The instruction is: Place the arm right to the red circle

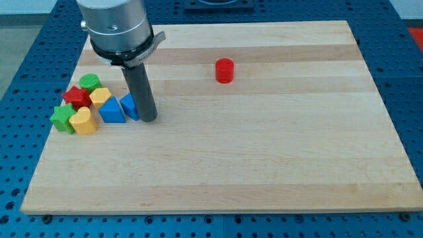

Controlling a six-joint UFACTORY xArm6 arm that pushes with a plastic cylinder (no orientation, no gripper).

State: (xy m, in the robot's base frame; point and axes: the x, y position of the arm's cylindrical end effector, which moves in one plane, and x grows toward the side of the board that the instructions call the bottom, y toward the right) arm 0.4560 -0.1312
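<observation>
The red circle (225, 70) is a small red cylinder standing alone on the wooden board, above the middle of the view. My tip (148, 119) is far to the view's left of it and lower, resting on the board. The tip touches or nearly touches the right side of a blue block (129, 105) that the rod partly hides.
A cluster of blocks lies at the view's left: a blue triangle (112, 110), a yellow heart (82, 121), a green star (63, 118), a red star (77, 98), a yellow block (100, 97) and a green block (89, 82). The wooden board (264, 158) rests on a blue perforated table.
</observation>
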